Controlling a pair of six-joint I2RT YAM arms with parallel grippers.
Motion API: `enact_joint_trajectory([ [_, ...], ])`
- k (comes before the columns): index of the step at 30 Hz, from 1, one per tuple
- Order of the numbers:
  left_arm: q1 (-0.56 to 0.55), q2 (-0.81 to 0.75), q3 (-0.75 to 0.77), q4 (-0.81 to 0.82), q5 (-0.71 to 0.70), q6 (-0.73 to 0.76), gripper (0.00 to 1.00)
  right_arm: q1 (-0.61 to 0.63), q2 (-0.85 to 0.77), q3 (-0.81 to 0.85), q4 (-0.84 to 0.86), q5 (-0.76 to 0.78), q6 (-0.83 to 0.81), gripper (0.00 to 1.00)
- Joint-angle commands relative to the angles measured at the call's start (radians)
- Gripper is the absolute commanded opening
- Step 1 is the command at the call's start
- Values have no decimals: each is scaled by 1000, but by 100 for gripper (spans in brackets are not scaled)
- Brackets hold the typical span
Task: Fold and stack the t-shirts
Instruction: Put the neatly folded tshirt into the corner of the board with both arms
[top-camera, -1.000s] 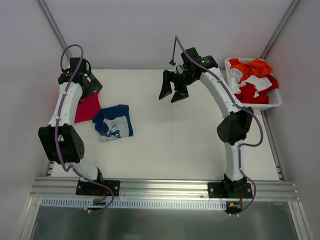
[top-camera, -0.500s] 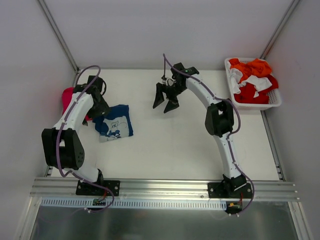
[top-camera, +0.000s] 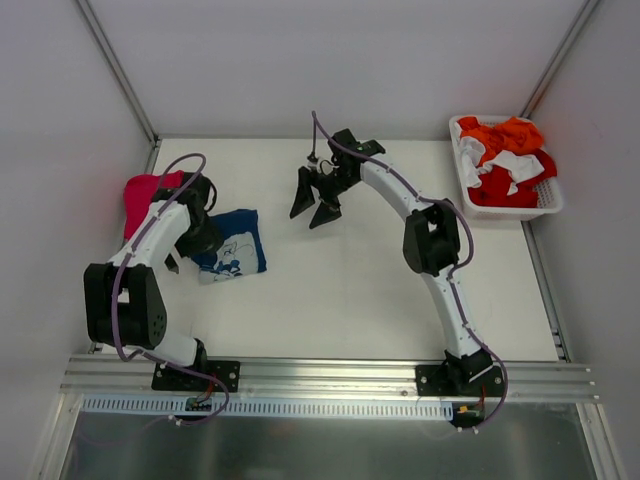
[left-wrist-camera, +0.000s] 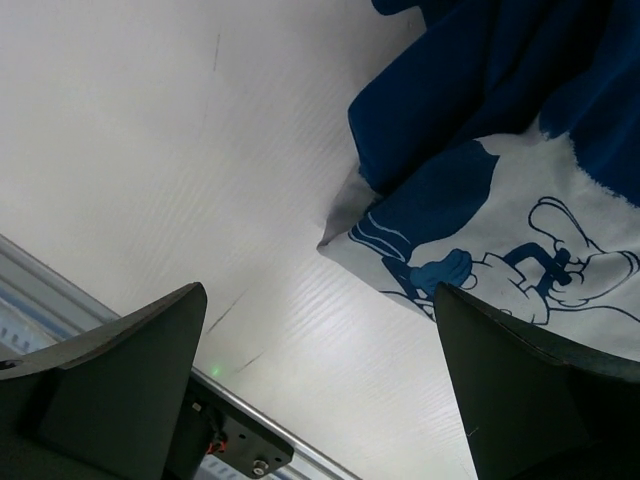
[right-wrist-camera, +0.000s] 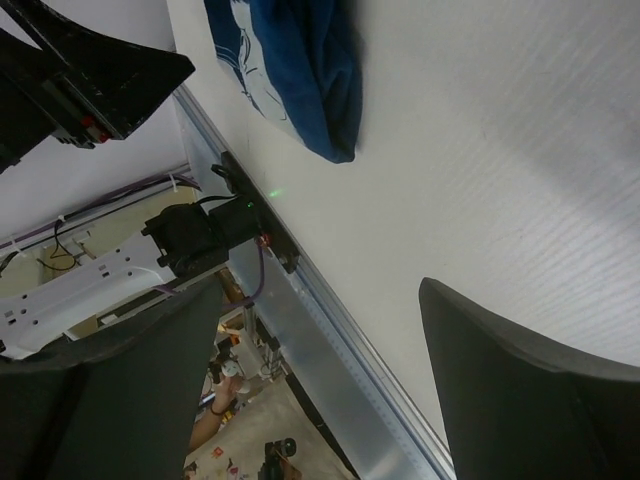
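Left gripper (left-wrist-camera: 318, 292) and right gripper (top-camera: 309, 211) gape empty; basket (top-camera: 506, 213) holds seemingly crumpled red-white garments (top-camera: 503, 181).

1 navy t-shirt (top-camera: 232, 243), 1 pink-red t-shirt (top-camera: 143, 190), both ~9 o'clock. 1 basket (top-camera: 520, 213) w/ clothes (top-camera: 500, 135), 2 o'clock. 2 arms: left arm (top-camera: 150, 228), right arm (top-camera: 395, 190).

Right gripper (right-wrist-camera: 320, 300) jaws spread wide, well apart from the navy t-shirt (right-wrist-camera: 300, 70). Shirt lies folded on the white table (right-wrist-camera: 480, 150). Aluminium rail (right-wrist-camera: 330, 340) runs near the shirt.
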Motion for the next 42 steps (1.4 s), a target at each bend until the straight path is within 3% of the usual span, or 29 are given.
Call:
enact_joint_trajectory([
  [1,1,-63,-32,50,74,-8,99,13,25,22,62,-80,41,84],
  [18,79,-232,-421,516,335,90,99,93,83,28,86,-89,41,84],
  [26,148,-344,-508,663,275,153,99,114,54,-17,94,-80,24,84],
  [38,216,-283,-545,855,376,124,99,137,43,-65,131,-49,18,84],
  [42,230,-206,-539,930,544,100,99,145,75,-64,177,-78,56,84],
])
